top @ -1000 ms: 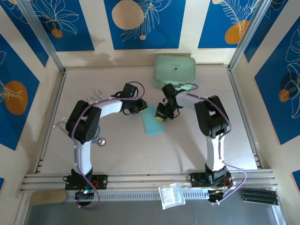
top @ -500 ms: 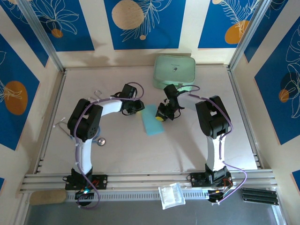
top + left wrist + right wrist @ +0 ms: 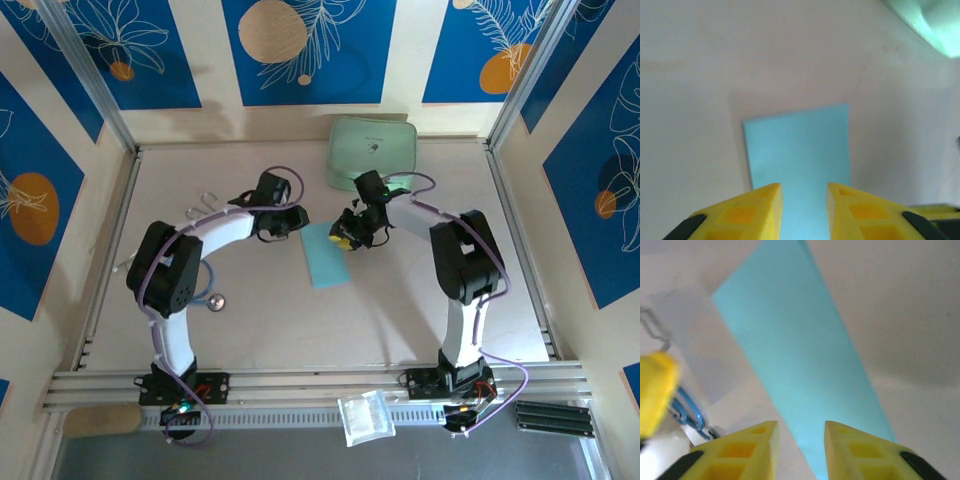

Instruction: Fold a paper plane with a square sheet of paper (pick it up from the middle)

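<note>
The sky-blue sheet of paper [image 3: 325, 256] lies flat on the table as a long narrow rectangle, its far end between the two arms. My left gripper [image 3: 298, 222] hovers at that end's left side. In the left wrist view, the left gripper [image 3: 802, 192] stands open above the paper [image 3: 797, 147], nothing between its yellow fingers [image 3: 762, 202]. My right gripper [image 3: 343, 236] is at the far end's right side. Seen from the right wrist, the right gripper [image 3: 801, 430] is open too, with the paper [image 3: 800, 360] running slantwise beneath the gap.
A mint-green rounded case [image 3: 372, 150] stands at the back, just beyond the right gripper, and its corner [image 3: 932, 22] is in the left wrist view. Small metal clips [image 3: 205, 205] and a ring [image 3: 214, 300] lie left. A plastic bag [image 3: 365, 416] lies on the front rail.
Both grippers have opened from shut or nearly shut. The right gripper has drawn back a little toward the case. The paper stays flat where it was.
</note>
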`<state>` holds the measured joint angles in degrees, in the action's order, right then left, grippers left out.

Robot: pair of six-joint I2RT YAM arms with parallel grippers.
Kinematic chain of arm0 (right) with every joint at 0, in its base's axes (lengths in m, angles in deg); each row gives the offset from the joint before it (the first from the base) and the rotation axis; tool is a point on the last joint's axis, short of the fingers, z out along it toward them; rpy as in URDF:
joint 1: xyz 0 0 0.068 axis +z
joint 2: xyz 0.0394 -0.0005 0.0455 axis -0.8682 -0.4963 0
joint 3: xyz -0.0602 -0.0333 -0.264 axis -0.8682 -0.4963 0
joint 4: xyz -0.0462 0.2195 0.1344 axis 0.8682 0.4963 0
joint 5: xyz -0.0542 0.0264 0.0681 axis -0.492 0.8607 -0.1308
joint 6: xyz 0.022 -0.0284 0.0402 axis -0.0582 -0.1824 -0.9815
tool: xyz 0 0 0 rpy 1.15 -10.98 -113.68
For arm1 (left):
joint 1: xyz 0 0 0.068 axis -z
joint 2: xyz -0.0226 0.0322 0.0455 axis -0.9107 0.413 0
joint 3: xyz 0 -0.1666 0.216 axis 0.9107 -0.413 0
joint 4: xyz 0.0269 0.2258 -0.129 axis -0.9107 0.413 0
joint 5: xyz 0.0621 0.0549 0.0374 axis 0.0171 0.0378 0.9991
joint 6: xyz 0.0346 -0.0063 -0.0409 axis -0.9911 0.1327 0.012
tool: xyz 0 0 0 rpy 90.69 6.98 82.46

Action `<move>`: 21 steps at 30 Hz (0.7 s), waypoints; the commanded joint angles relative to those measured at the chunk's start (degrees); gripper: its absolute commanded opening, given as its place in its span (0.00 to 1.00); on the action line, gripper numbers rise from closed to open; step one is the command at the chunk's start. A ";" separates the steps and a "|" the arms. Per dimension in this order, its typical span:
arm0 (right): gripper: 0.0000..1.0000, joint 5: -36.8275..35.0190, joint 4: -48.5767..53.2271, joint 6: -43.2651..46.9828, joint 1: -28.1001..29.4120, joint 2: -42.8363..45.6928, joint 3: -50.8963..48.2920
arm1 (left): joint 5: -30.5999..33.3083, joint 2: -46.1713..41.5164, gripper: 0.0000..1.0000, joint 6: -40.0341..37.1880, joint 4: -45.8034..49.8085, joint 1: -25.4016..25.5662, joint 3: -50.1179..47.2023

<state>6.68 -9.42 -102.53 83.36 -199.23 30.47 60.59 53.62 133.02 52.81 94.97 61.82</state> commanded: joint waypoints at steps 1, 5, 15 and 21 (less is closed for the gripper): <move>0.36 -0.84 -0.73 2.45 -1.54 4.29 -3.22 | -2.56 -0.99 0.29 6.25 -0.93 1.64 -3.19; 0.42 0.21 -2.01 4.35 -4.00 7.07 -8.05 | -3.48 0.32 0.24 8.16 -2.31 2.46 -4.12; 0.42 4.20 -4.35 6.84 -5.79 9.04 -15.37 | -0.76 5.32 0.22 4.67 -1.55 1.07 -1.15; 0.42 4.02 -5.44 6.41 -5.85 8.60 -16.20 | -2.09 9.26 0.21 -0.53 0.89 -0.23 2.90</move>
<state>8.91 -13.88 -96.70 77.48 -191.93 14.91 58.69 60.41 136.89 51.36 95.65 61.84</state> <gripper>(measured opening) 0.417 0.214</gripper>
